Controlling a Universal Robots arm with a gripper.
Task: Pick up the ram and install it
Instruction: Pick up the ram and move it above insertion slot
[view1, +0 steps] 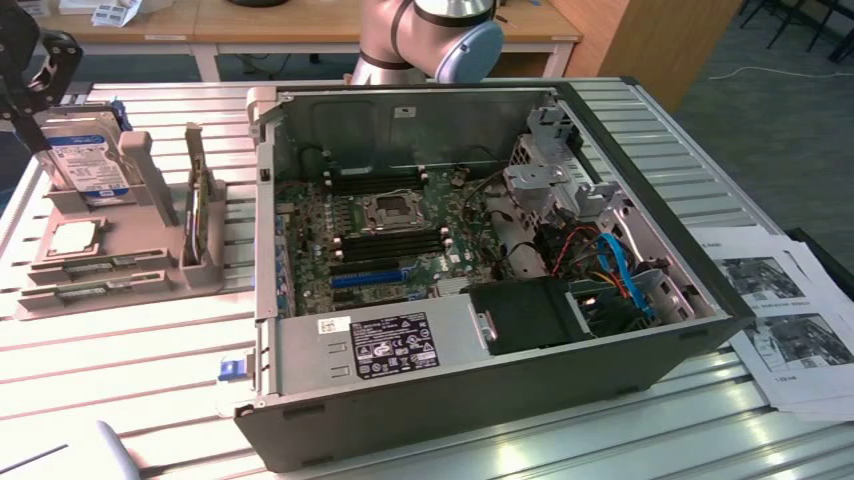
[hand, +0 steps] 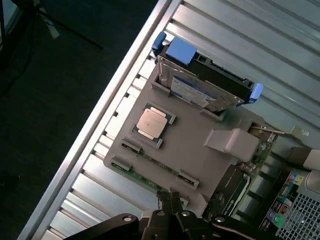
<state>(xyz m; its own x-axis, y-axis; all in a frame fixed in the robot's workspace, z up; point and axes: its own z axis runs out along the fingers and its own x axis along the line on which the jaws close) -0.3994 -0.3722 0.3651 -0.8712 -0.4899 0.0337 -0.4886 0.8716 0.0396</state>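
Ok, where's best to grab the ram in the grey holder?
Probably mid-length on the ram, from above, pincer closing across its thin faces. It seems to sit edge-up in a slot of the grey holder, clipped at both ends, leaving only the long top edge exposed.

Arm (view1: 396, 40): silver-grey tube w/ pale blue joint cap (view1: 470, 45). Hand (hand: 171, 200): black, silver screws.

Ram (hand: 142, 176) end hidden behind gripper (hand: 170, 198), itself cropped.
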